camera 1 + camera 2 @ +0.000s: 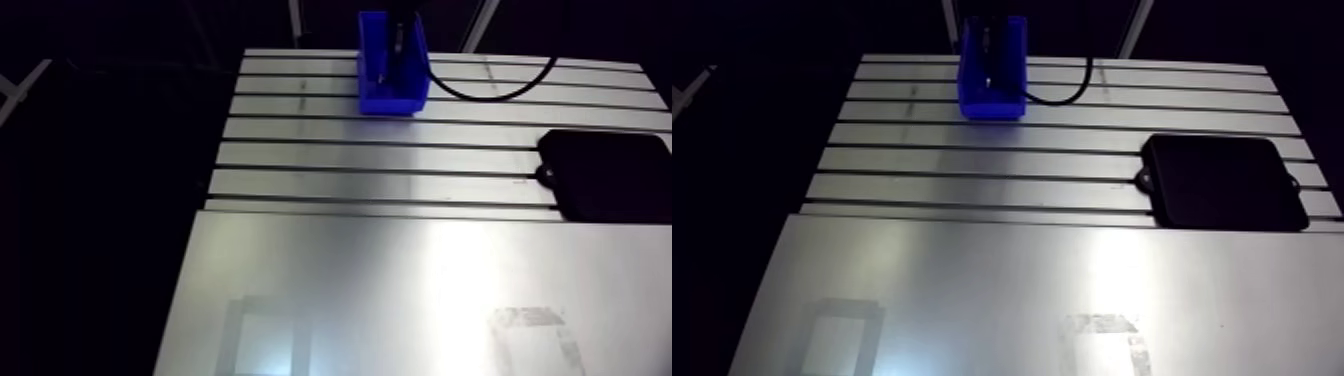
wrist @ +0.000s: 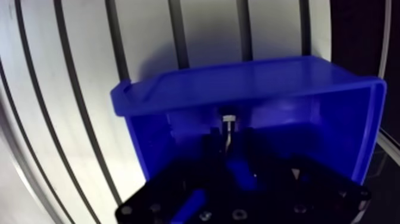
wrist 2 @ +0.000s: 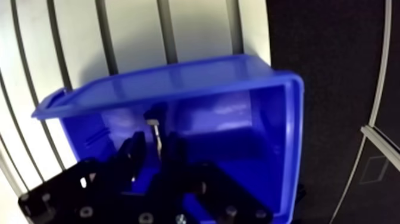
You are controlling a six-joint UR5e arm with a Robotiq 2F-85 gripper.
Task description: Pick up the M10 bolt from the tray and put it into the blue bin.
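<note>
Nearest lies a smooth metal sheet [image 1: 1002,290] that covers the near part of the worktop [image 1: 972,165]. Two tape outlines [image 1: 837,335] are stuck on it close to its near edge, one at the left and one further right.

Beyond the sheet the worktop shows its long slots, running from left to right. A black tray [image 1: 1222,182] lies flat on the slotted part at the right, just past the sheet's far edge.

Further back and to the left of the tray, well apart from it, the blue bin [image 1: 990,105] stands upright near the worktop's far edge. The arm comes down into it from above.

The wrist view shows the claw [image 2: 229,143] lowered inside the bin, with the blue walls rising around it. Its two dark fingers [image 3: 134,154] are drawn close together and pinch the M10 bolt [image 2: 228,126] between their tips. The bolt is small and silvery and stands roughly upright in the grip, with its shank partly showing between the fingers. It is inside the bin, close to the left wall. Whether it touches the bin's floor cannot be made out.
</note>
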